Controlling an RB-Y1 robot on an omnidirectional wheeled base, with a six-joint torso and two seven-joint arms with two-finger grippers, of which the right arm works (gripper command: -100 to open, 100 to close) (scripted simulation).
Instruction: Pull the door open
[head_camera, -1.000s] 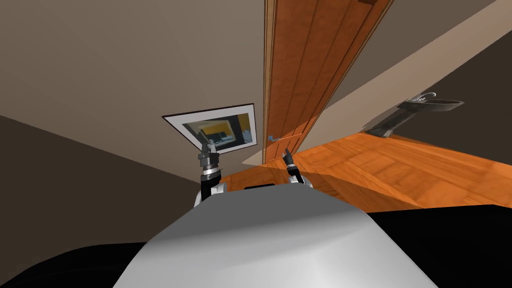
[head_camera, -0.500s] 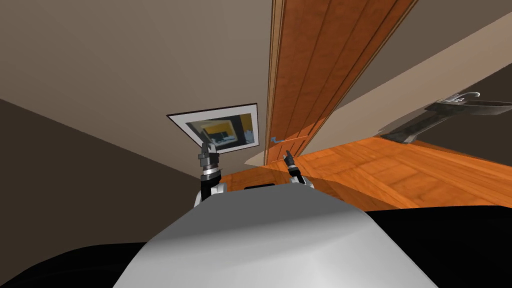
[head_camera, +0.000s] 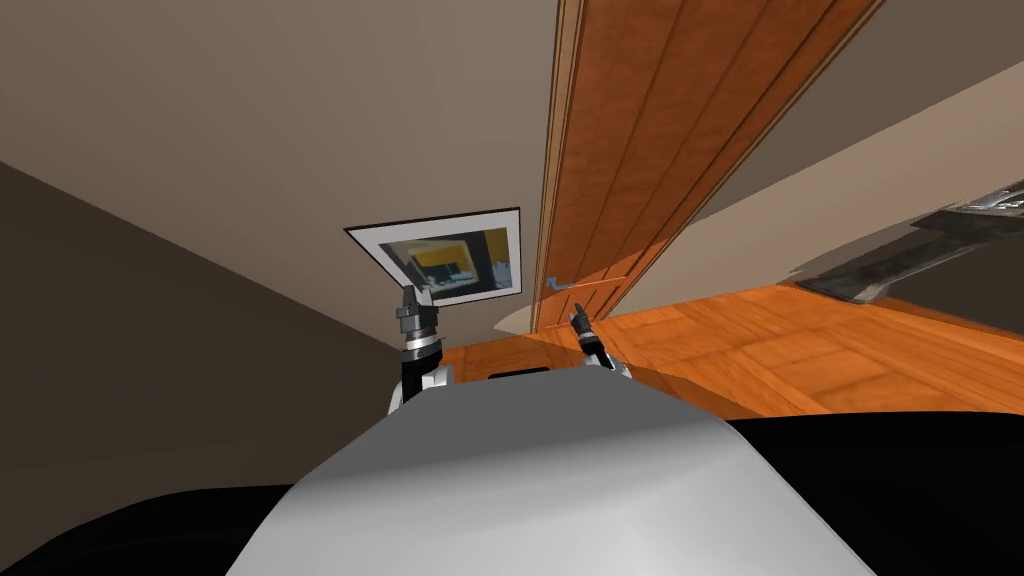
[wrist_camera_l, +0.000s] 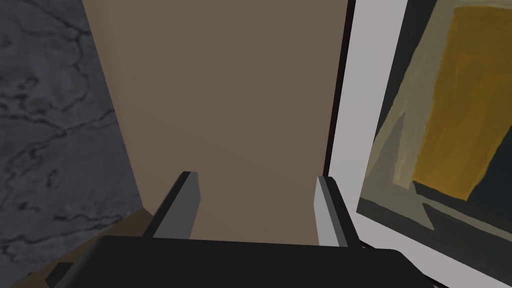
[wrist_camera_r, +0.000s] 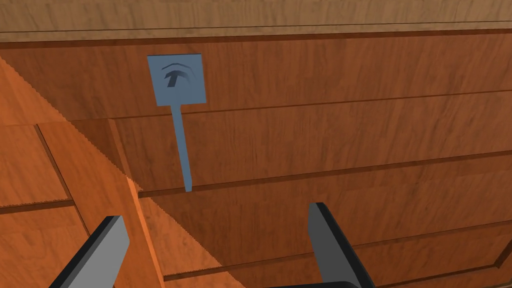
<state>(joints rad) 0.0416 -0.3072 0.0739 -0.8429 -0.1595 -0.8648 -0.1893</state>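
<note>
Base turning swings view; right jaws spread toward blue handle (wrist_camera_r: 180, 135) on door (head_camera: 640, 150) ahead, ready to grip; left jaws spread, idle.

Our left gripper (wrist_camera_l: 256, 177) holds thin grey fingers (wrist_camera_l: 327, 215) apart before a plain tan wall (wrist_camera_l: 225, 90), beside a dark-framed, white-bordered painting (wrist_camera_l: 440, 125).

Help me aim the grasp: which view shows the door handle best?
Right wrist view: the blue handle shows whole, ahead of the right gripper. Head view shows a speck; left wrist view points elsewhere.
</note>
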